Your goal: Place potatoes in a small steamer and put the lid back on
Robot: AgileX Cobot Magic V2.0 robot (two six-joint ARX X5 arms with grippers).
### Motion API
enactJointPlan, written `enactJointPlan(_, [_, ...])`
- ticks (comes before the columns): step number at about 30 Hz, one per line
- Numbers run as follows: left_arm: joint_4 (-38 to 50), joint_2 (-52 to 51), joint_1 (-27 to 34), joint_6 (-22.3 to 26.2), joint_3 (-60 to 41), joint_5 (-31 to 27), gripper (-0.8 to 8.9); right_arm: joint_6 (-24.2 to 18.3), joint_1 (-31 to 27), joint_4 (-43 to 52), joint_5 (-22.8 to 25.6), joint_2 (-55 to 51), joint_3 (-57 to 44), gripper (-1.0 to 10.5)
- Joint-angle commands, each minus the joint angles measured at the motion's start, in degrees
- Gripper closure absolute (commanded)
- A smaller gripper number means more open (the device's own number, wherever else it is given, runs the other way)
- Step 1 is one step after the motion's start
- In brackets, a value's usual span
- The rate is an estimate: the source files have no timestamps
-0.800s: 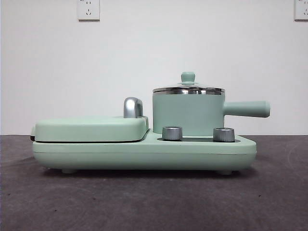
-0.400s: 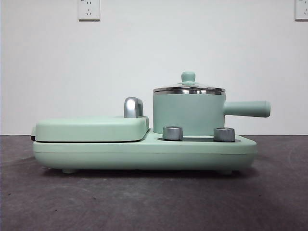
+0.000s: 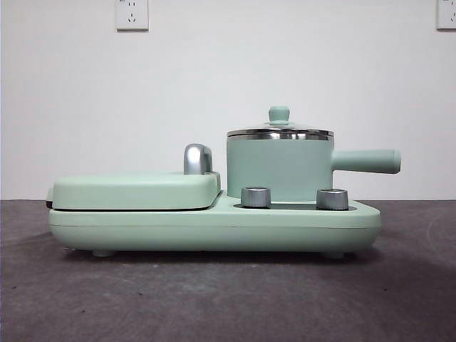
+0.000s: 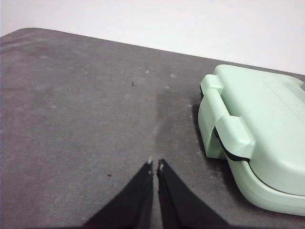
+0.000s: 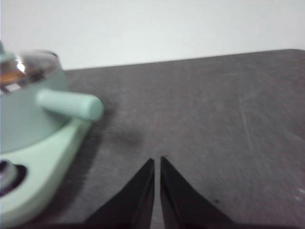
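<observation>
The small steamer (image 3: 278,171) stands on the right half of a mint-green appliance, its side handle (image 3: 367,161) pointing right. The lid (image 3: 279,132) sits flat on its steel rim. In the right wrist view the steamer (image 5: 24,114) is at the edge, and an orange-brown patch shows through the glass lid (image 5: 28,64); otherwise the potatoes are hidden. My right gripper (image 5: 157,161) is shut and empty over bare table, beyond the handle (image 5: 71,105). My left gripper (image 4: 155,164) is shut and empty over the table, beside the closed griddle (image 4: 267,133). Neither arm shows in the front view.
The appliance base (image 3: 214,228) carries the closed griddle plate (image 3: 135,191) with a chrome handle (image 3: 197,159) and two steel knobs (image 3: 256,197) (image 3: 332,199). Dark grey table lies in front. A white wall with power sockets (image 3: 131,14) stands behind.
</observation>
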Motion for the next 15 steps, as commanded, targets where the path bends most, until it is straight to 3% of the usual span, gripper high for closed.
enactJointPlan(1, [0.11, -0.09, 0.07, 0.57, -0.85, -0.22, 7.94, -1.55, 0.55, 0.96, 0.61, -2.38, -2.14, 9.3])
enactJointPlan(8, [0.11, -0.09, 0.07, 0.57, -0.85, -0.22, 7.94, -2.86, 2.69, -3.28, 3.41, -3.3, -3.15, 9.3])
enactJointPlan(15, [0.11, -0.09, 0.07, 0.57, -0.85, -0.22, 7.94, -4.28, 2.93, -3.3, 3.3, -3.3, -3.15, 9.3])
